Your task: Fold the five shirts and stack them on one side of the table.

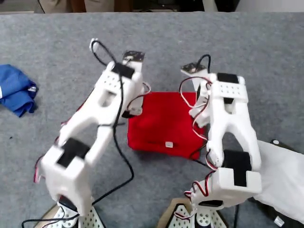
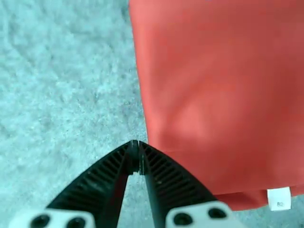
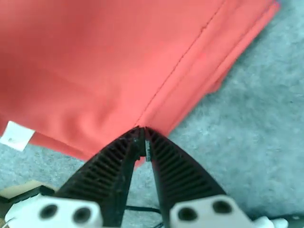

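Note:
A folded red shirt (image 1: pixel 164 123) lies flat in the middle of the grey table, a small white tag (image 1: pixel 168 144) at its near edge. My left gripper (image 2: pixel 137 154) points down at the shirt's left edge (image 2: pixel 190 95), shut, its tips just beside the fabric at the border with the carpet. My right gripper (image 3: pixel 144 140) is shut on the red shirt (image 3: pixel 118 61) at the opposite edge, where a seam and a ridge of cloth run into its tips. In the high view, the left gripper (image 1: pixel 130 111) and right gripper (image 1: pixel 198 114) flank the shirt.
A crumpled blue shirt (image 1: pixel 16 90) lies at the far left of the table. A white shirt (image 1: pixel 280 178) sits at the near right beside the right arm's base, with something black (image 1: pixel 278 142) beneath it. Bare grey carpet (image 1: pixel 213 42) stretches behind the arms.

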